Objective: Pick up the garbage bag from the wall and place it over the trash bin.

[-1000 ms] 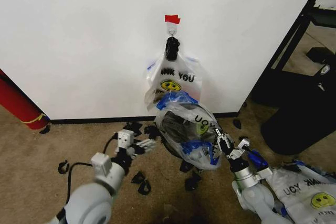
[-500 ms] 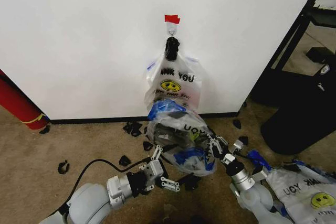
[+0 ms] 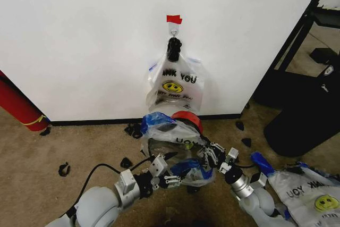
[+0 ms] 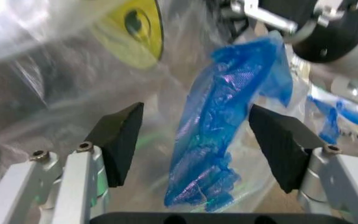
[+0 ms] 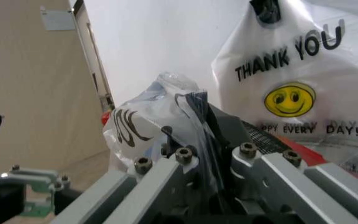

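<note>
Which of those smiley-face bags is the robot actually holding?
The crumpled bag draped over the bin, low in front of the wall: the right gripper pinches it. Another bag hangs on the hook; a third lies flat on the floor.

White wall (image 3: 79,41), black baseboard (image 3: 90,122) along bottom. Brown carpet (image 3: 32,152), black scraps (image 3: 64,169) scattered. Red roll (image 3: 18,104) leaning at left. Black frame (image 3: 305,25) and big black container (image 3: 308,115) at right.
</note>
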### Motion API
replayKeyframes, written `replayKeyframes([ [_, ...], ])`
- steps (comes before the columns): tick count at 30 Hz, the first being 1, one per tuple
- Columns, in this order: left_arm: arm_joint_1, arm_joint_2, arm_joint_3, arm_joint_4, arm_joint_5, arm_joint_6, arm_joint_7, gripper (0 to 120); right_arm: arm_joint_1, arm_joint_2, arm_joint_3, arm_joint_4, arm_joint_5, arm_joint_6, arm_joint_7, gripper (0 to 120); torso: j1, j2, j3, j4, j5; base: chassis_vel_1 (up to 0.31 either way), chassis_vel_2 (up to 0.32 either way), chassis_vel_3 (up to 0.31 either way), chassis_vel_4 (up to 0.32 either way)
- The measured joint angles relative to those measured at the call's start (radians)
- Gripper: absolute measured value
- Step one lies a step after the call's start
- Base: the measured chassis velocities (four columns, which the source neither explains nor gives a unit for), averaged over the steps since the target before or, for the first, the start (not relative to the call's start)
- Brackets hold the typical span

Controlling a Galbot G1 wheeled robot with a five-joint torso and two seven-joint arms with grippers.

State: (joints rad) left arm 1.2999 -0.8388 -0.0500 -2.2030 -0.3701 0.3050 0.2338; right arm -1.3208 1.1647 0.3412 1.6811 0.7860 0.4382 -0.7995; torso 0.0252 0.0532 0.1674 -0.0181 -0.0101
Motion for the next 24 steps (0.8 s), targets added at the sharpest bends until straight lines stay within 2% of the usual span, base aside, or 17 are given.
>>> replayKeyframes([
  [1, 0.002, 0.003, 0.0, -0.007, -0.005, 0.014, 0.001, 66, 0.001, 0.0, 0.0, 0.001, 0.0, 0.0, 0.0, 1, 0.0, 0.0, 0.0, 0.0, -0.0001, 0.0, 0.0, 0.0, 0.0],
  [6, 0.003, 0.013, -0.003, -0.027, -0.02, 0.045, 0.014, 48, 0.006, -0.001, 0.002, 0.001, 0.002, 0.0, 0.004, 1, 0.0, 0.0, 0.0, 0.0, 0.0001, 0.0, 0.0, 0.0, 0.0],
  [12, 0.003, 0.014, -0.004, -0.035, -0.019, 0.046, 0.015, 23, 0.007, 0.001, 0.002, 0.0, 0.011, 0.0, 0.012, 1, 0.0, 0.0, 0.0, 0.0, 0.0001, 0.0, 0.0, 0.0, 0.0],
  [14, 0.002, 0.013, -0.004, -0.035, -0.019, 0.046, 0.018, 20, 0.007, 0.001, 0.002, 0.0, 0.013, 0.0, 0.014, 1, 0.0, 0.0, 0.0, 0.0, 0.0001, 0.0, 0.0, 0.0, 0.0],
  [18, 0.003, 0.015, -0.005, -0.029, -0.01, 0.029, 0.047, 3, 0.006, 0.001, -0.001, 0.001, 0.031, 0.0, 0.036, 1, 0.0, 0.0, 0.0, 0.0, 0.0, 0.0, 0.0, 0.0, 0.0],
  [20, 0.005, 0.019, -0.009, -0.027, -0.003, 0.016, 0.067, 0, 0.005, 0.001, -0.003, 0.001, 0.04, 0.0, 0.048, 1, 0.0, 0.0, 0.0, 0.0, 0.0, 0.0, 0.0, 0.0, 0.0],
  [23, 0.011, 0.042, -0.033, -0.009, 0.044, -0.065, 0.166, 0, 0.004, 0.0, -0.012, 0.004, 0.089, -0.003, 0.104, 1, 0.0, 0.0, 0.0, 0.0001, 0.0, 0.0, 0.0, 0.0, 0.0],
  [24, 0.011, 0.042, -0.033, -0.009, 0.044, -0.065, 0.166, 0, 0.004, 0.0, -0.012, 0.004, 0.089, -0.003, 0.104, 1, 0.0, 0.0, 0.0, 0.0001, 0.0, 0.0, 0.0, 0.0, 0.0],
])
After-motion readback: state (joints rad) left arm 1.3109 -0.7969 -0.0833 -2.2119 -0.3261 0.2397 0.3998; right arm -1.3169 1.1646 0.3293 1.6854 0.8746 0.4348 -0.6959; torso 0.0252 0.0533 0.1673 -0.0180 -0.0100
